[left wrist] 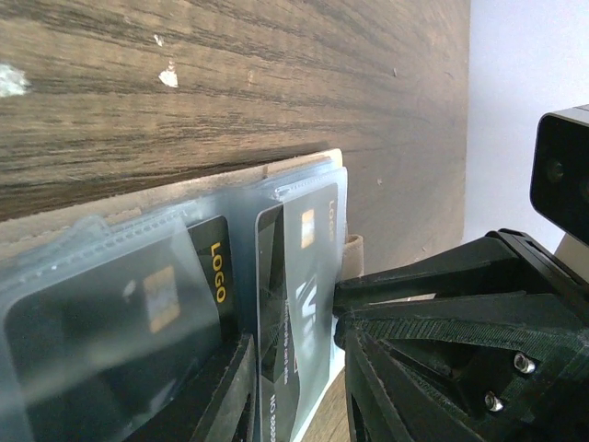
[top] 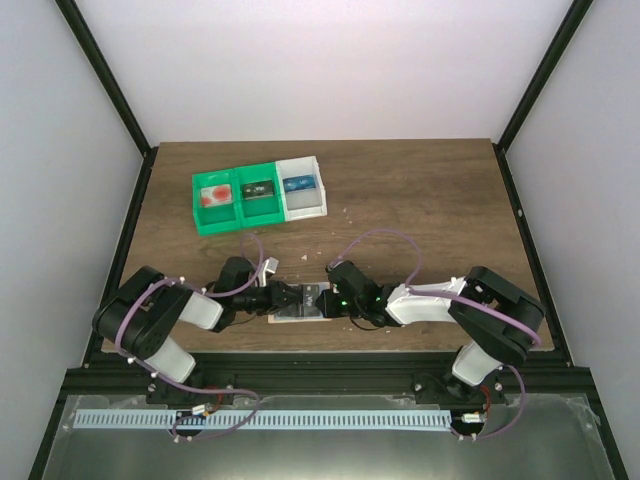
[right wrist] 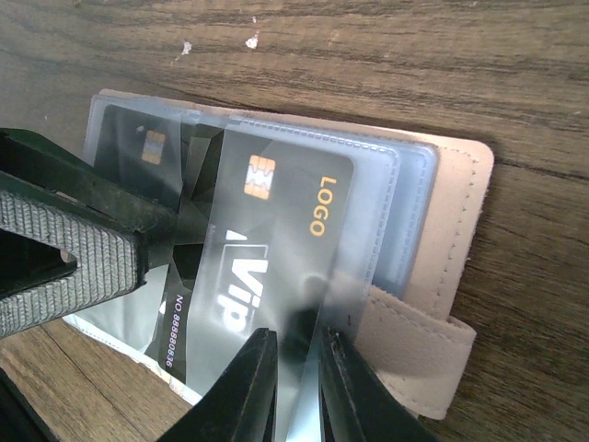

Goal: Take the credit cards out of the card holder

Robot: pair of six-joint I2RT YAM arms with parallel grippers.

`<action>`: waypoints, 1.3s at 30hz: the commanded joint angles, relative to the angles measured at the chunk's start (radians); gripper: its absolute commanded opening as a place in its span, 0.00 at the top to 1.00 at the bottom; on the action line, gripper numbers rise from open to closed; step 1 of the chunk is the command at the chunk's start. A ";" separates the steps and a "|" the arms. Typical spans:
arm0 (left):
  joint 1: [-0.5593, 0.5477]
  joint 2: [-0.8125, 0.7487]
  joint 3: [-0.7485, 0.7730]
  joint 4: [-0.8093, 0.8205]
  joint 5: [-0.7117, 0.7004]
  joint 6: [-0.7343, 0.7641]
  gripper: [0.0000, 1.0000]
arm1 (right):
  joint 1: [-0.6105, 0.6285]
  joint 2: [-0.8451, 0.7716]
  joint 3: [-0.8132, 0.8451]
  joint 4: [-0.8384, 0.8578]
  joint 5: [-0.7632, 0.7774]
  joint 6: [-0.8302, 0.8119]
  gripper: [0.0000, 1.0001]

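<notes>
Wood-grain bench (top: pixel 420 200) between white walls (top: pixel 330 70). Far left on it sat two green trays (top: pixel 222 228) and a white tray (top: pixel 305 212), side by side and touching. A red card (top: pixel 215 196), a black card (top: pixel 259 190) and a blue card (top: pixel 298 185) lay one per tray. Left arm (top: pixel 160 320) and right arm (top: pixel 480 310) pointed inward, meeting near the front edge. Card holder (right wrist: pixel 460 212) lay flat there, tan, clear sleeves fanned. Left hand (top: pixel 297 298) sat at the sleeves, fingers apart; gripping or not, cannot tell. Right hand (right wrist: pixel 296 339) was clenched on the edge of a sleeved dark card (right wrist: pixel 276 230), gold LOGO, chip up. Second dark card (right wrist: pixel 138 147) sat in the sleeve behind.
</notes>
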 commanded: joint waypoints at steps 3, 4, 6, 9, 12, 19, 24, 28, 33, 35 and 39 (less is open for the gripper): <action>-0.002 0.039 -0.013 0.062 0.007 0.028 0.70 | 0.006 0.019 -0.019 -0.015 0.006 0.009 0.85; -0.002 0.042 -0.012 0.064 0.006 0.028 0.70 | 0.006 0.020 -0.018 -0.016 0.005 0.010 0.85; -0.002 0.045 -0.013 0.063 0.002 0.030 0.71 | 0.006 0.019 -0.018 -0.016 0.006 0.010 0.85; -0.003 0.043 -0.012 0.056 -0.001 0.031 0.72 | 0.006 0.018 -0.021 -0.016 0.006 0.010 0.85; -0.004 0.041 -0.013 0.061 0.000 0.026 0.78 | 0.006 0.019 -0.020 -0.017 0.008 0.011 0.85; -0.004 0.029 -0.009 0.035 0.010 0.024 1.00 | 0.006 0.016 -0.025 -0.020 0.015 0.013 0.85; -0.002 -0.009 0.000 -0.031 0.007 0.035 1.00 | 0.006 0.011 -0.032 -0.020 0.018 0.017 0.85; 0.002 -0.047 0.012 -0.118 -0.011 0.035 1.00 | 0.003 0.007 -0.037 -0.018 0.020 0.019 0.85; 0.023 -0.107 0.005 -0.171 -0.023 0.029 1.00 | 0.004 -0.002 -0.041 -0.018 0.021 0.021 0.85; 0.035 -0.132 -0.002 -0.194 -0.032 0.019 1.00 | 0.003 -0.001 -0.043 -0.017 0.021 0.020 0.85; 0.072 -0.218 -0.036 -0.225 -0.061 -0.009 1.00 | 0.004 -0.004 -0.044 -0.014 0.017 0.019 0.85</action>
